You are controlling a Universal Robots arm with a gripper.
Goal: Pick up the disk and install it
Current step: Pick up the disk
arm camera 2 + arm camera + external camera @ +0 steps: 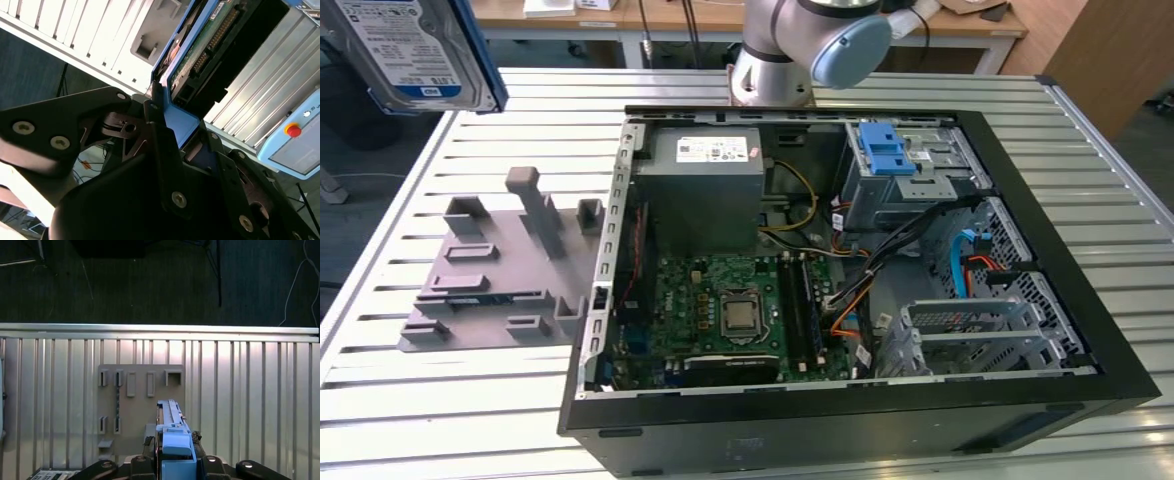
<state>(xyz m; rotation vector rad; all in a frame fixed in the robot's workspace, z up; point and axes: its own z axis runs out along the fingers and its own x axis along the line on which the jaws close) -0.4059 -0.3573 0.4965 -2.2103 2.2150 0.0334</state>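
Note:
The disk (403, 48), silver with a blue-and-white barcode label and a blue bracket, hangs high over the table's far corner at the exterior view's left. In the second wrist view the disk (210, 35) shows its green circuit board and connector. My gripper (182, 125) is shut on the disk's blue bracket end, one black finger (159, 131) on each side. In the first wrist view the disk (172, 427) stands edge-on above my gripper (175, 462), over the grey fixture plate (140, 395).
An open computer case (1067, 330) lies on the slatted table, with a blue-latched drive cage (901, 160), a grey power supply (700, 185) and the motherboard (734, 310). The grey fixture plate (494, 270) sits beside it. A blue pendant (295, 137) with a red button is nearby.

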